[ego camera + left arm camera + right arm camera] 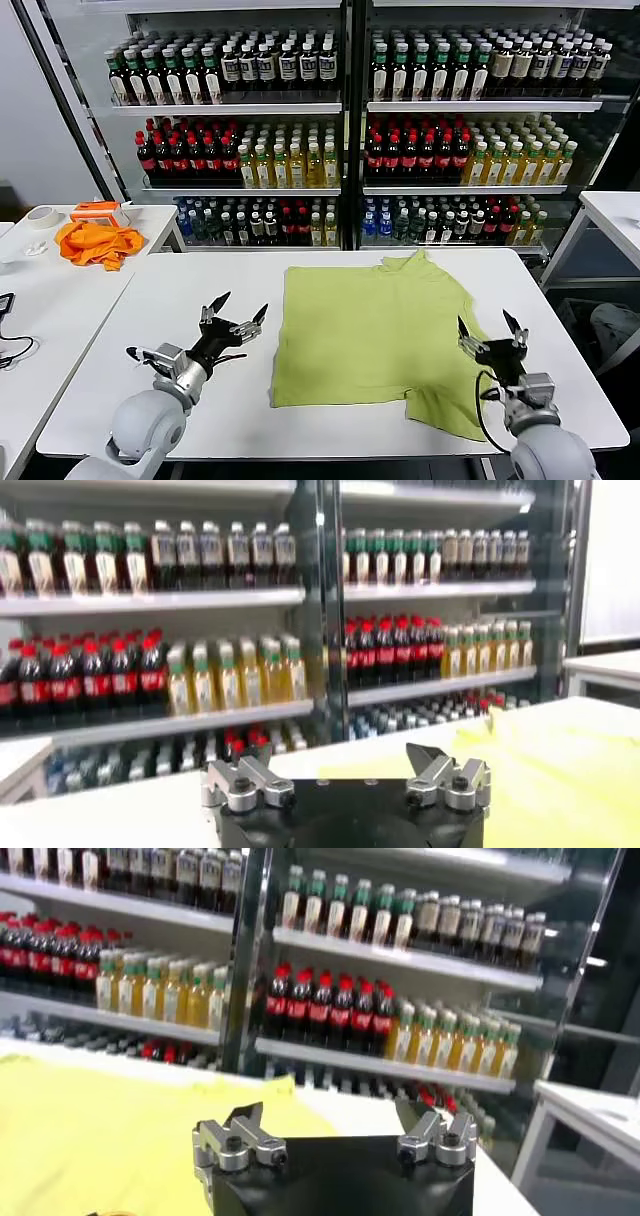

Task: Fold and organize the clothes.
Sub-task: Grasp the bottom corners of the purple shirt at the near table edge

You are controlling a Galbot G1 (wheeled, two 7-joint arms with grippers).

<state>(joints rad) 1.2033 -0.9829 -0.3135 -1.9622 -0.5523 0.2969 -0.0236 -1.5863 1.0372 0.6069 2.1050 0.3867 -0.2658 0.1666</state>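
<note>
On smooth white table [180, 290], soft yellow-green polo shirt [370, 330] lies flat.

White table [180, 300], yellow-green polo shirt [370, 330] lying flat on it, collar to the right

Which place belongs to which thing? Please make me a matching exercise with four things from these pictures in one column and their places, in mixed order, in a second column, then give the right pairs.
Things
1. polo shirt
2. orange cloth
3. left gripper
4. right gripper

Places
A. heaped on the side table at the robot's left
B. open, over the bare tabletop beside the shirt's left edge
C. spread flat on the middle of the white table
D. open, over the shirt's right edge

Pairs: 1-C, 2-A, 3-B, 4-D
</note>
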